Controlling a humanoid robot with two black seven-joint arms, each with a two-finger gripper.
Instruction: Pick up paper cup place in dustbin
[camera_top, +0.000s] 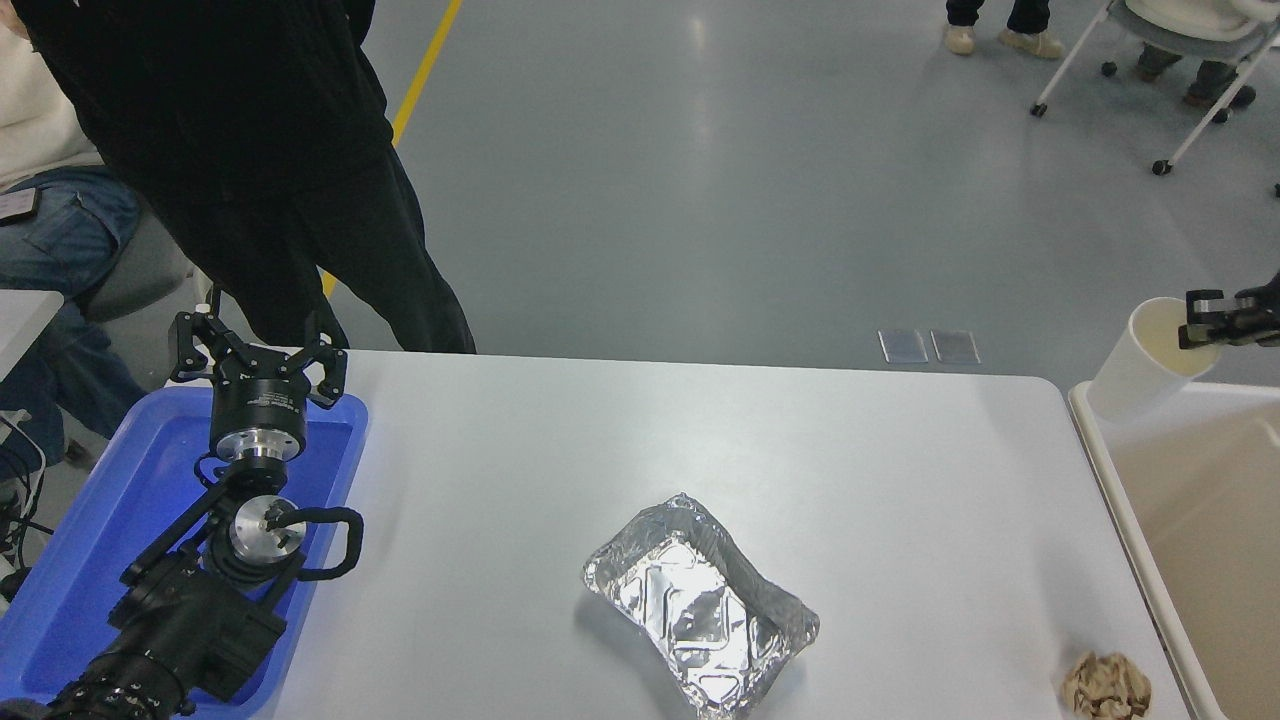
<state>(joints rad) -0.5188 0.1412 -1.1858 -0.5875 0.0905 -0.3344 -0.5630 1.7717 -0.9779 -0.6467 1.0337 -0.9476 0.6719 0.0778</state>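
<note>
The white paper cup (1140, 362) hangs tilted in the air at the right edge, its cream inside facing up. My right gripper (1203, 322) is shut on the cup's rim and holds it above the far left corner of the beige dustbin (1096, 436), whose cream rim runs along the table's right side. Most of the right arm is out of the picture. My left gripper (257, 358) is open and parked over the blue tray at the lower left.
A crinkled silver foil tray (698, 606) lies at the table's front middle. A crumpled brown paper ball (1106, 686) sits at the front right corner. The blue tray (90, 540) is at the left. A person in black stands at the far left.
</note>
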